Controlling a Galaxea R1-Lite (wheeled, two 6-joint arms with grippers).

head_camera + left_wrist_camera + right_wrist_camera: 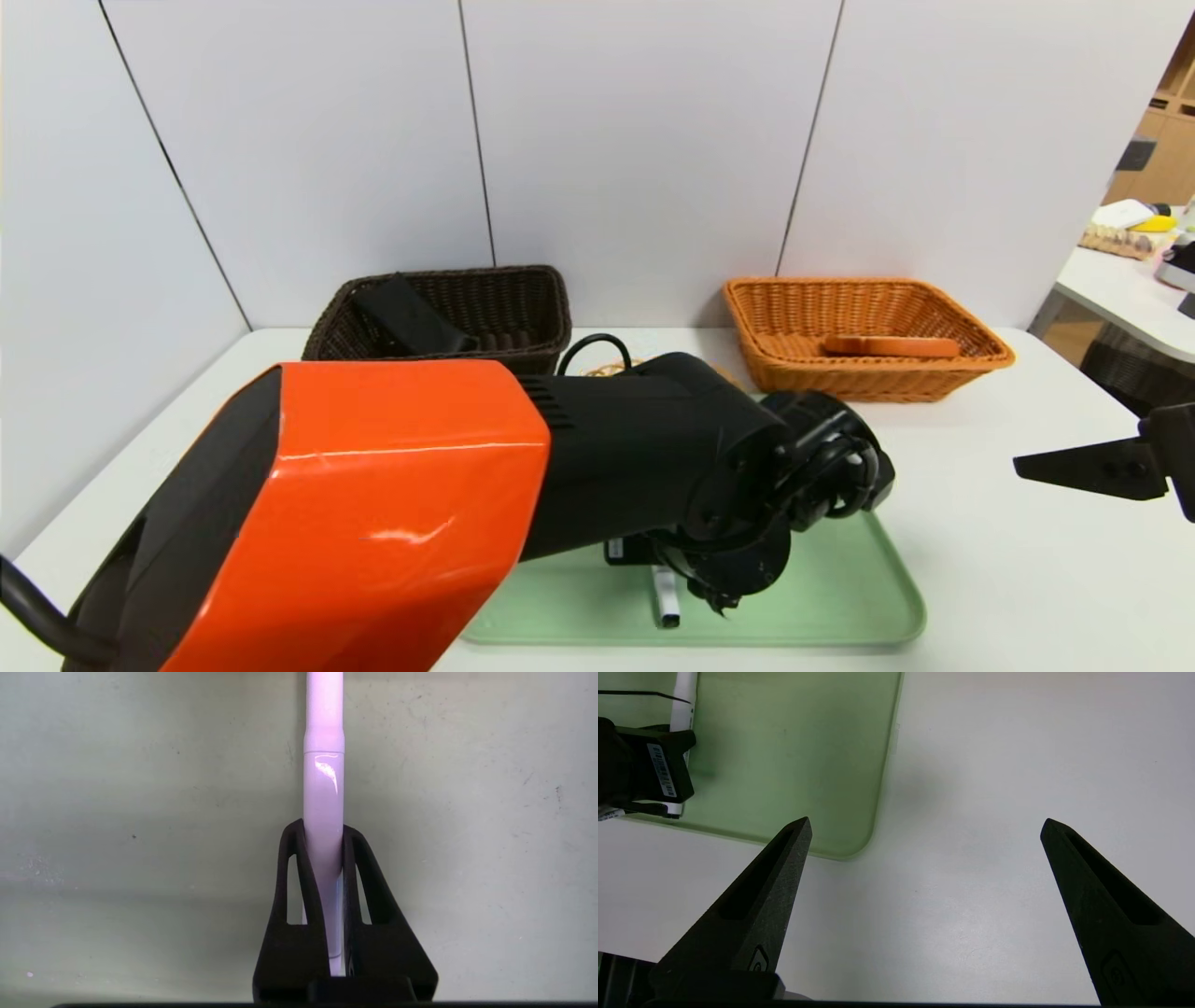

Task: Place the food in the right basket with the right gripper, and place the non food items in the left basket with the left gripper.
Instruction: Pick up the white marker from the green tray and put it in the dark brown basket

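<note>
L grip. (323, 868) clamped on pen (323, 793) over tray (822, 597); R grip. (927, 828) apart, parked by tray. Black item (411, 313) in L bskt (504, 299), sausage-like item (892, 346) in R bskt (868, 373). Left: pen to L bskt; rest of tray hidden.

- Marker (323, 784): slim, pale, cylindrical; clamped in left pincer (323, 828) at green tray (831, 597).
- Left basket (457, 272): dark brown, woven, upright; holds tilted black item (408, 313).
- Right basket (840, 378): orange-brown, woven, upright; holds elongated brown item (892, 347), lying flat.

bright, even light – soft shadows, glossy glare on the pen (323, 798).
</note>
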